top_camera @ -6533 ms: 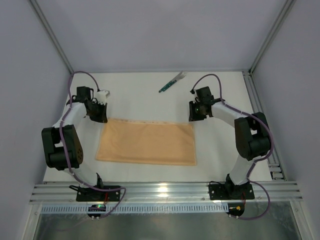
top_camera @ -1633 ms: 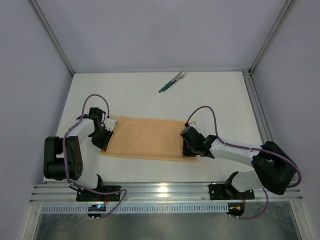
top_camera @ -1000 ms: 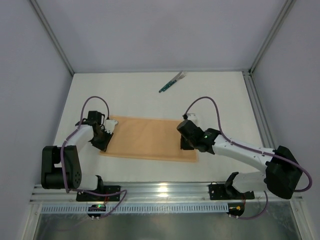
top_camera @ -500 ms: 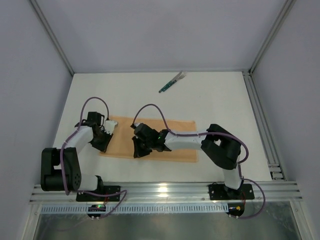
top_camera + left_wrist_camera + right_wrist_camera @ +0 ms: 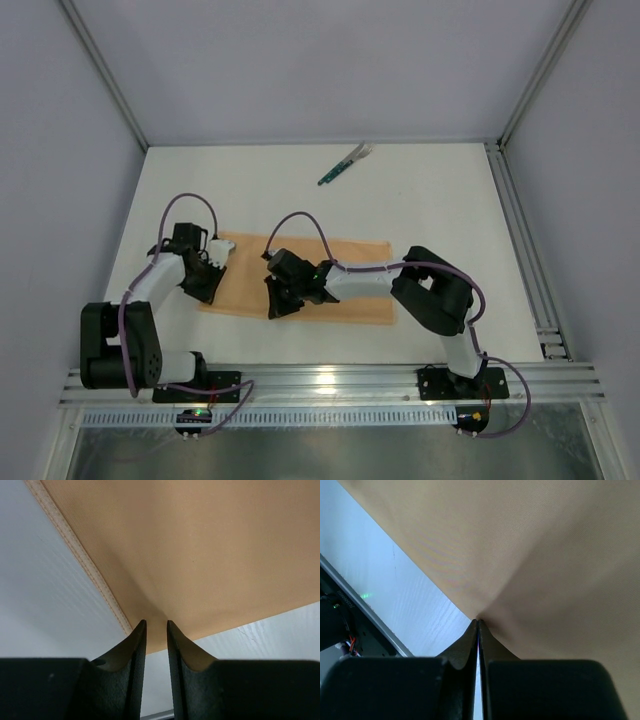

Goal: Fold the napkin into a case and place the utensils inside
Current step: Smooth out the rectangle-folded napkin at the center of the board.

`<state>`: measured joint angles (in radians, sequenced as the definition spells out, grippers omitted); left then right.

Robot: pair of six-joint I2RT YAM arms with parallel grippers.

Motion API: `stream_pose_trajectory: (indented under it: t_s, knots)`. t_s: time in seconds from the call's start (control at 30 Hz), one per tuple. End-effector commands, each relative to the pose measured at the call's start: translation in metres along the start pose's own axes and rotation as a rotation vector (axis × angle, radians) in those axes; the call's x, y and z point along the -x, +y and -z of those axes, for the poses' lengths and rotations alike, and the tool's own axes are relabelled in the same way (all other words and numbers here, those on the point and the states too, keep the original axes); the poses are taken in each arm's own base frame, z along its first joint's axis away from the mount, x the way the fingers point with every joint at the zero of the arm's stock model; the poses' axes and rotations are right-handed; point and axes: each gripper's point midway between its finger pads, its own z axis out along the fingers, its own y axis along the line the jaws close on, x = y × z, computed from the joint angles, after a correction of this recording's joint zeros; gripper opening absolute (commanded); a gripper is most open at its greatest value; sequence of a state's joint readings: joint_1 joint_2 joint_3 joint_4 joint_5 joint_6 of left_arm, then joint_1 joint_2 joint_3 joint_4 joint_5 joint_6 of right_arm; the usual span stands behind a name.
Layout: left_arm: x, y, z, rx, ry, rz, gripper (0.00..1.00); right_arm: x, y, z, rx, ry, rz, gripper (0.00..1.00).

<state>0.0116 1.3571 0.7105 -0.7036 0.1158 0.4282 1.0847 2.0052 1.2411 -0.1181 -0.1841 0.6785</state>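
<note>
**Folded napkin, long axis left-right**

Napkin (image 5: 345, 272) lies mid-desk (image 5: 450, 200). Right tool (image 5: 279, 306) pinched tight on its near edge. Left tool (image 5: 206, 288) narrow at near-left corner, grip unclear. Utensils (image 5: 344, 165) far back, angled far-right.

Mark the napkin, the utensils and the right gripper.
napkin (image 5: 245, 272), top external view, bare cloth between the two grippers.
utensils (image 5: 344, 164), top external view, mid-length, between green handle and pale end.
right gripper (image 5: 478, 622), right wrist view, where its closed fingertips meet at the cloth edge.
</note>
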Motion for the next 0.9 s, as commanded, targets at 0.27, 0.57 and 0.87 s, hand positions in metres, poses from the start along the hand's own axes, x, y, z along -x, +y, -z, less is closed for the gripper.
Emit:
stream_pose_trajectory:
  t_s: [0.27,0.57,0.87]
  knots:
    - [0.038,-0.012,0.054,-0.049,-0.198,-0.087,0.23,0.024,0.029,0.020,0.071,-0.052,0.049,0.04]
    - [0.002,-0.002,0.011,-0.012,-0.041,-0.103,0.18,0.051,0.055,0.019,0.134,-0.114,0.016,0.04]
    - [-0.009,-0.002,-0.006,-0.026,0.012,-0.094,0.18,0.022,0.005,-0.022,0.025,-0.042,-0.103,0.04]
